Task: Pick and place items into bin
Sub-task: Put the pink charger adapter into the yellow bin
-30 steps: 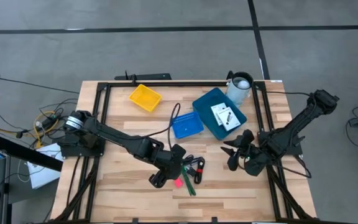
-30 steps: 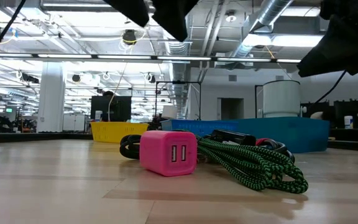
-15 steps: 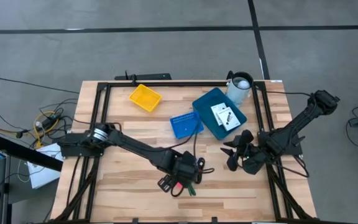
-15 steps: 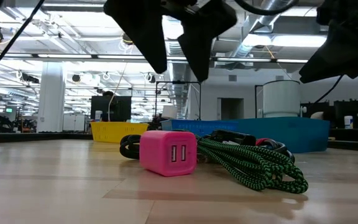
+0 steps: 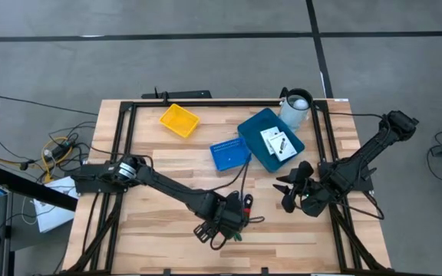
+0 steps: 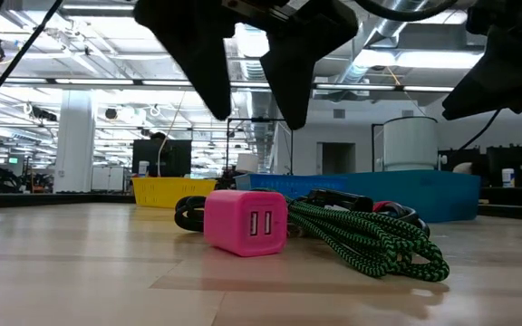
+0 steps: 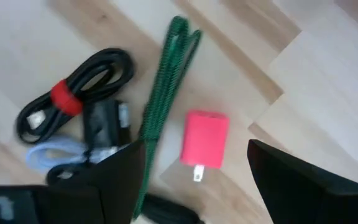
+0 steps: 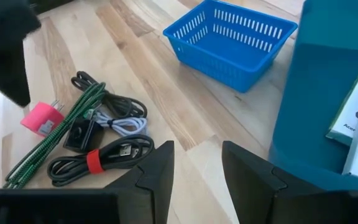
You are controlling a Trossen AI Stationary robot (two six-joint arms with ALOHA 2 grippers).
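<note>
**benchbot:** Left hand [image 7: 194, 168] is hanging right over the pink USB charger block [image 7: 205, 139] with its fingers spread wide, one on each side and nothing in them yet. Looks to me like the approach step of a pick. Next it needs to drop straight down and close on the block.

**gripnerd:** What's crowding it?

**benchbot:** The black-and-green cord [image 7: 164, 106] lies just beside the block, close to one finger, so it could get pinched along with it. On the far side of the cord there's a coiled black cable with a red tie [image 7: 73, 102], plus a small black piece [image 7: 101, 121] and a pale cable [image 8: 124, 126], all in one pile.

**gripnerd:** And the drop-off?

**benchbot:** Big teal bin [image 5: 259, 129] near the back of the worktop [image 5: 152, 222] already has two white cards [image 5: 278, 143] in it. A blue basket [image 5: 230, 154] and a yellow tray [image 5: 179, 120] sit nearby. Right hand [image 5: 288, 192] waits beside the bin, partly open, empty.
</note>
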